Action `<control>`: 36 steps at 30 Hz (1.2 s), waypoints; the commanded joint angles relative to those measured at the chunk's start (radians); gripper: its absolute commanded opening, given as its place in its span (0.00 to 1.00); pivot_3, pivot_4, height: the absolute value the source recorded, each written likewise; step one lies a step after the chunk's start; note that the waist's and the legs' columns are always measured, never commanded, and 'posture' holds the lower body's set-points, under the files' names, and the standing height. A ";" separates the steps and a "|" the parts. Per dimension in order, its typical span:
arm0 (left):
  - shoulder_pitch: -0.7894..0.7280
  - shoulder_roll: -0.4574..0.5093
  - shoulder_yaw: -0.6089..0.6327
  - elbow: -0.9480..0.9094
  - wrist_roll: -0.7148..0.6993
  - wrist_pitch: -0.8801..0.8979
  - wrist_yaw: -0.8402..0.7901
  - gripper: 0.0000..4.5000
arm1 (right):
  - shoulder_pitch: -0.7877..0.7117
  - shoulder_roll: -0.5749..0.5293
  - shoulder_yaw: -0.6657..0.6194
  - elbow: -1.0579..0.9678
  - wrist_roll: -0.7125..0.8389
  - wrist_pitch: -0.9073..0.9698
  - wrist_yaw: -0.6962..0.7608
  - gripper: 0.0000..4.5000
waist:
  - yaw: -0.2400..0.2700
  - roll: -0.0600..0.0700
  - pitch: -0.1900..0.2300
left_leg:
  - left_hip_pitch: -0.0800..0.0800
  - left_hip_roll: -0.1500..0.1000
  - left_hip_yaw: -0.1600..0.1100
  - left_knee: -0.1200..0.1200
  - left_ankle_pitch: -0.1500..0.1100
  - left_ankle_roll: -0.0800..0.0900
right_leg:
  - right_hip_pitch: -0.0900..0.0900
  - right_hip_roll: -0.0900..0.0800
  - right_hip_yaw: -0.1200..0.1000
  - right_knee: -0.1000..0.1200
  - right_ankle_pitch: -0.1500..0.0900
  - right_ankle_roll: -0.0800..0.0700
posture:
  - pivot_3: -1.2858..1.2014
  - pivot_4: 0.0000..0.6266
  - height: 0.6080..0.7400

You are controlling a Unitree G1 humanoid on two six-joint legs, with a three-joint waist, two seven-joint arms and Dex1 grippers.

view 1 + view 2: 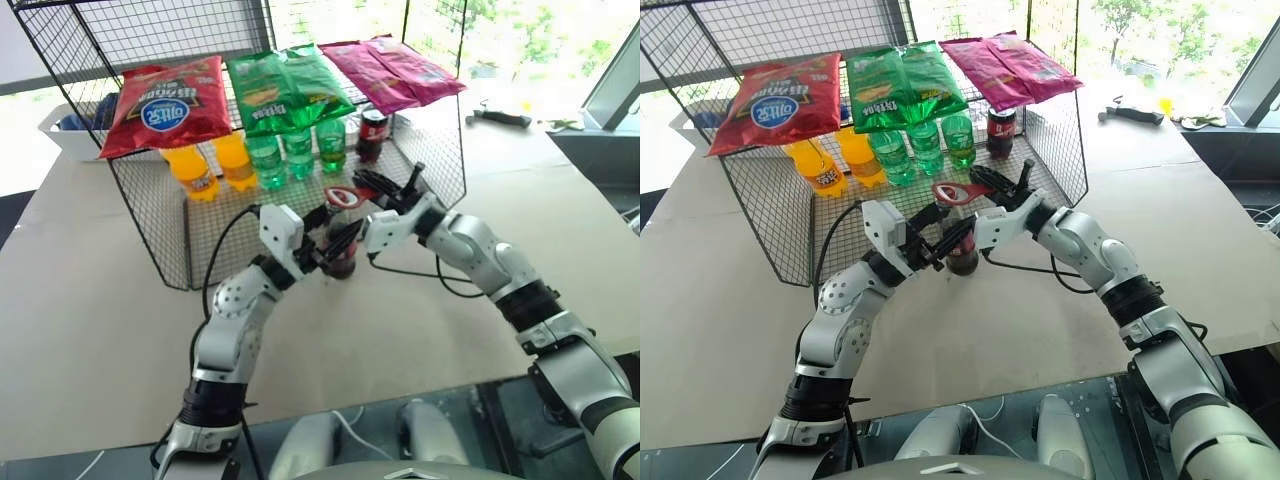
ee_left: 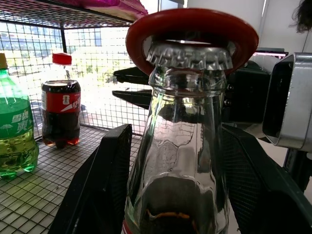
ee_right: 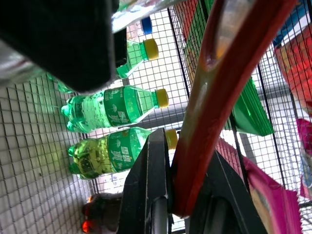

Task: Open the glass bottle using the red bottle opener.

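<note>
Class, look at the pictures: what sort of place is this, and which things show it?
Probably a mock shop display in a lab: a wire rack on a table, holding snack bags and soft-drink bottles.

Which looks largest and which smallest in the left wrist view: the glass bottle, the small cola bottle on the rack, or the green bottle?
1. The glass bottle, largest, but it is nearest to the camera.
2. The green bottle, though it is cut off by the edge.
3. The small cola bottle, smallest.
</note>
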 commanded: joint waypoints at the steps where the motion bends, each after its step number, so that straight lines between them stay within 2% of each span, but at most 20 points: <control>1: 0.015 -0.013 -0.066 0.046 0.016 0.035 -0.016 0.47 | -0.101 0.003 -0.035 -0.127 -0.027 -0.008 -0.044 0.00 | 0.004 0.000 0.001 | 0.000 0.000 0.000 0.000 0.000 0.000 | 0.000 0.000 0.000 0.000 0.000 0.000 | 0.52 0.24 1.00; 6: 0.015 -0.016 -0.068 0.053 0.015 0.032 -0.018 0.47 | -0.128 0.000 -0.059 -0.162 -0.034 -0.008 -0.059 0.00 | 0.019 0.000 0.002 | -0.001 0.000 -0.001 0.000 0.000 0.000 | 0.000 0.000 -0.001 0.000 0.000 0.000 | 0.52 0.24 1.00; 14: 0.021 -0.015 -0.071 0.049 0.014 0.034 -0.019 0.47 | -0.125 -0.014 -0.082 -0.201 -0.083 -0.002 -0.111 0.00 | 0.003 -0.001 0.004 | -0.002 0.000 -0.001 -0.001 0.000 0.000 | -0.002 0.000 -0.001 -0.001 0.000 0.000 | 0.52 0.24 1.00; 21: 0.021 -0.010 -0.077 0.050 0.010 0.032 -0.020 0.47 | -0.126 -0.043 -0.097 -0.175 -0.090 0.006 -0.142 0.00 | 0.011 -0.003 0.003 | 0.000 0.000 -0.001 0.000 0.000 0.000 | 0.000 0.000 -0.001 0.000 0.000 0.000 | 0.52 0.24 1.00; 36: -0.041 -0.017 -0.069 0.020 -0.003 0.051 -0.005 0.47 | -0.096 -0.034 -0.136 -0.143 0.030 0.071 -0.126 0.00 | 0.014 -0.003 0.003 | -0.001 0.000 -0.001 0.001 0.000 0.000 | 0.000 0.000 -0.001 0.001 0.000 0.000 | 0.52 0.24 1.00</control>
